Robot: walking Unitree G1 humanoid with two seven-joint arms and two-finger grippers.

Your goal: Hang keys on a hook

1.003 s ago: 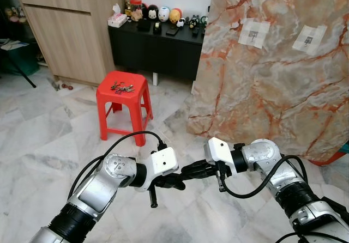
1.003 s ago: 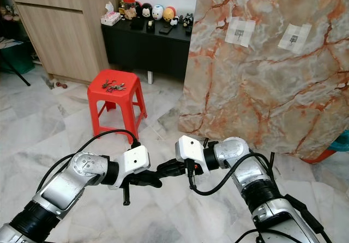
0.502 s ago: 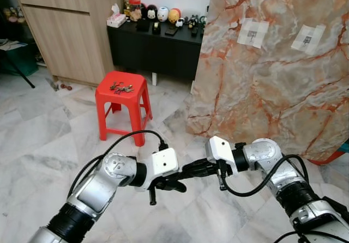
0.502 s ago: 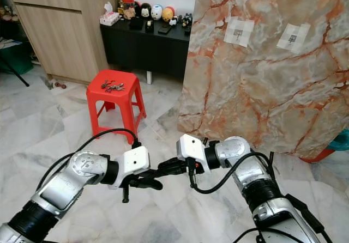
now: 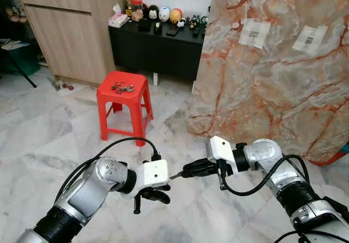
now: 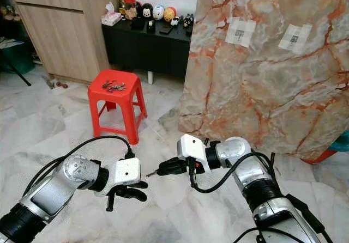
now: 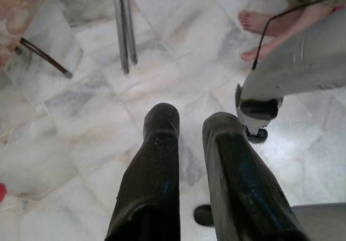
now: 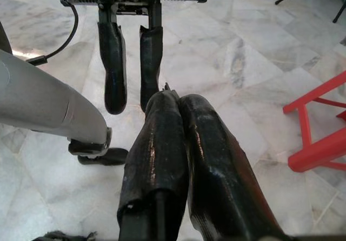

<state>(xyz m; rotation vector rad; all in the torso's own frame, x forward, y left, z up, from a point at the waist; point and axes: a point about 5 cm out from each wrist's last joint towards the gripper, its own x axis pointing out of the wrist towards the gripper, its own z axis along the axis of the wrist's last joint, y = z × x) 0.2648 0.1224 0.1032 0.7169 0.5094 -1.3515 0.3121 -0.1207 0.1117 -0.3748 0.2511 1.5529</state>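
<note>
Left gripper point(image 5: 148, 195) lowered, jaws narrowly parted | right gripper point(image 5: 180, 173) jaws pressed together | keys point(image 5: 122, 88) on stool point(image 5: 123, 96)

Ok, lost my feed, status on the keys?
Keys on red stool, untouched. Left end effector open, right end effector shut, both low, left empty, right holding a key. Path ahead open.

A white marble-tiled floor point(image 5: 38, 139) carries a red plastic stool point(image 5: 124, 109) at the far left, with a bunch of metal keys point(image 5: 122, 88) lying on its square seat. Farther back stands a low black cabinet point(image 5: 158, 51) topped with small round figurines point(image 5: 163, 15) and a tissue box point(image 5: 116, 18).
</note>
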